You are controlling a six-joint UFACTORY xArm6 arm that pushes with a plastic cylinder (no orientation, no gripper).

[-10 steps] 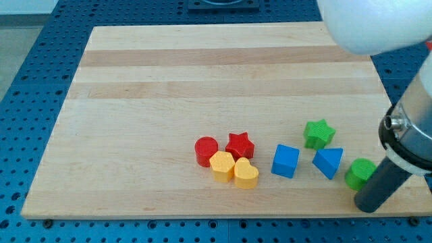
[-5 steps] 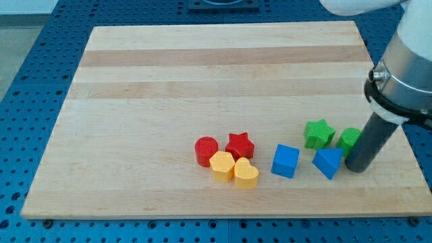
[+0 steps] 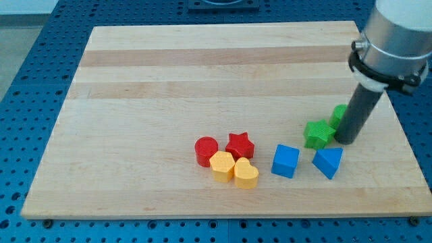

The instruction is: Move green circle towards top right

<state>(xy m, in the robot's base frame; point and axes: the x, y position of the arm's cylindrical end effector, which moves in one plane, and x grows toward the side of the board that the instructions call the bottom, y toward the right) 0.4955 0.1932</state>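
The green circle lies near the board's right side, mostly hidden behind my rod. My tip rests on the board just below and to the right of it, touching it. The green star sits directly left of my tip and touches the green circle's lower left.
A blue cube and a blue triangular block lie below the green star. A red cylinder, a red star, a yellow hexagon and a yellow heart cluster at the bottom centre. The wooden board ends close to my rod on the right.
My tip has moved up and slightly left, pushing the green circle up from the lower right edge until it sits against the green star. The other blocks have not moved.
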